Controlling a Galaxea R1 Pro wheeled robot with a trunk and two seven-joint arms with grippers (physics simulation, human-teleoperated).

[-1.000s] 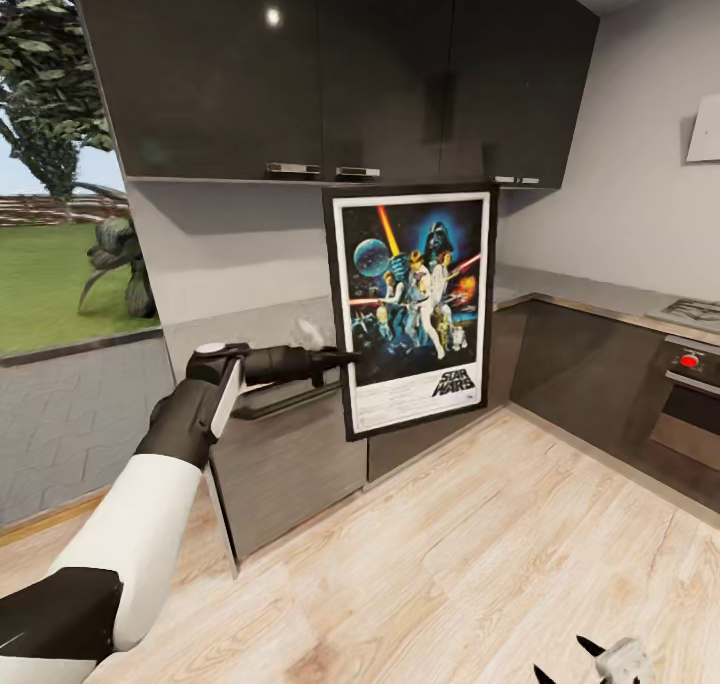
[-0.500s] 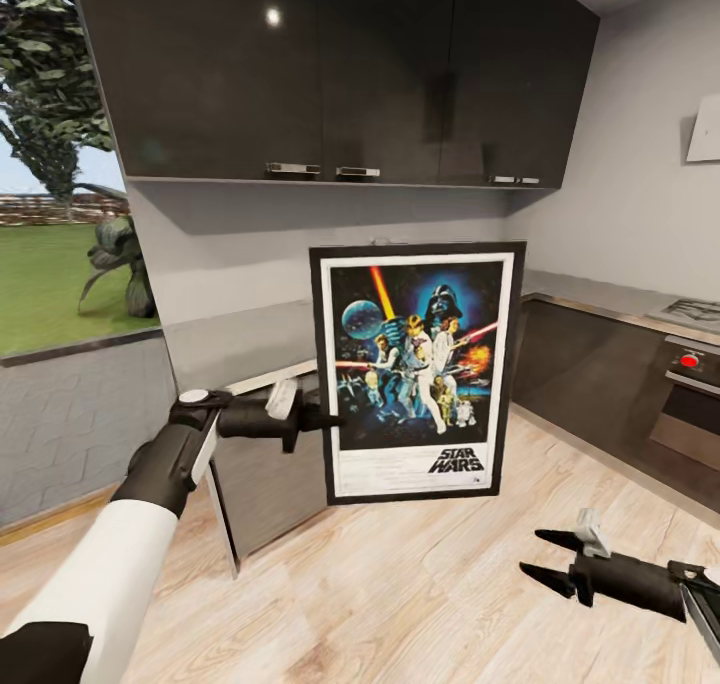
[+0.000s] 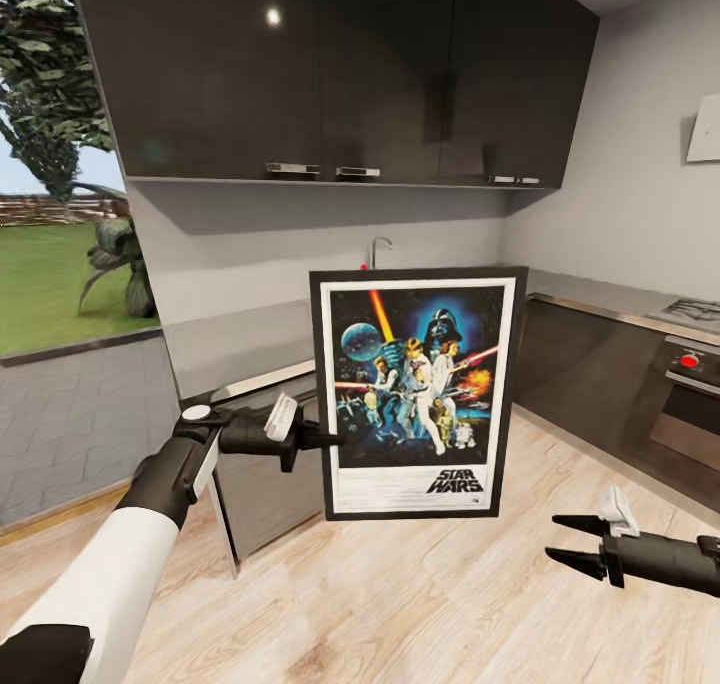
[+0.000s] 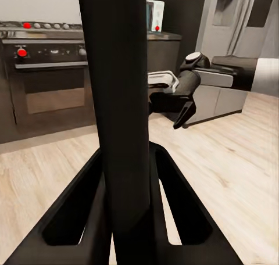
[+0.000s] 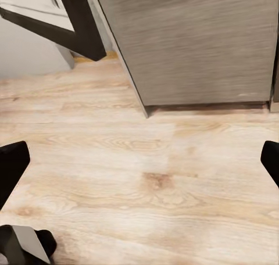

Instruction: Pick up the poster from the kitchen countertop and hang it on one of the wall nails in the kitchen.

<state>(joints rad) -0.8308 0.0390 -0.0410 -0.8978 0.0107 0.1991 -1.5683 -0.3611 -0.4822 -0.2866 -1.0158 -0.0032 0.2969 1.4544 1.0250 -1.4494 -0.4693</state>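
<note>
The Star Wars poster (image 3: 415, 394) hangs upright in the air in front of the kitchen countertop (image 3: 240, 339), its black frame and white border facing me. My left gripper (image 3: 325, 434) is shut on the middle of its left edge. In the left wrist view the frame edge (image 4: 119, 102) runs between the two fingers (image 4: 70, 218). My right gripper (image 3: 565, 541) is open, low and to the right of the poster, over the floor and apart from it. The right wrist view catches a lower corner of the poster (image 5: 64, 21) above the wood floor.
Glossy dark upper cabinets (image 3: 330, 74) hang over the worktop, and a chrome faucet (image 3: 375, 251) shows above the poster's top edge. A steel oven with a red knob (image 3: 690, 361) stands at the right. A window (image 3: 60, 194) lies at the left, with light wood floor (image 3: 420, 594) below.
The poster has come down from in front of the upper cabinets, straightened upright and uncovered the faucet. My right arm has risen into view at the lower right.
</note>
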